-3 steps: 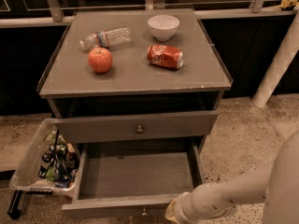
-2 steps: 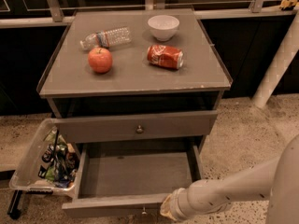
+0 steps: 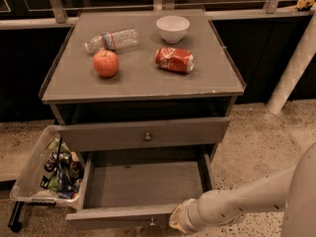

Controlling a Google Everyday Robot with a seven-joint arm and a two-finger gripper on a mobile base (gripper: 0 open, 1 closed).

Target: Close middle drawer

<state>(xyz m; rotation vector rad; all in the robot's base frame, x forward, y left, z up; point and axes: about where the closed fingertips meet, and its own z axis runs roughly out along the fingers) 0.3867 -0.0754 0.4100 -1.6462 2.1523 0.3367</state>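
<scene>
The middle drawer [image 3: 143, 184] is pulled far out of the grey cabinet, its inside bare. Its narrow front panel [image 3: 118, 216] runs along the bottom of the view, with the small brass knob [image 3: 151, 222] just showing. My white arm reaches in from the lower right. The gripper [image 3: 174, 220] is at the drawer's front panel, right of the knob, and its end is hidden behind the wrist. The taller-fronted drawer [image 3: 145, 134] above is slightly open and has its own brass knob [image 3: 147, 137].
On the cabinet top [image 3: 143, 85] lie a red apple [image 3: 105, 63], a plastic water bottle [image 3: 112, 39], a white bowl [image 3: 173, 28] and a tipped red soda can [image 3: 175, 59]. A clear bin of snacks [image 3: 49, 167] hangs at the cabinet's left. A white post [image 3: 291, 63] stands right.
My arm has slid left along the open drawer's front panel, toward its knob. The drawer has not visibly moved.
</scene>
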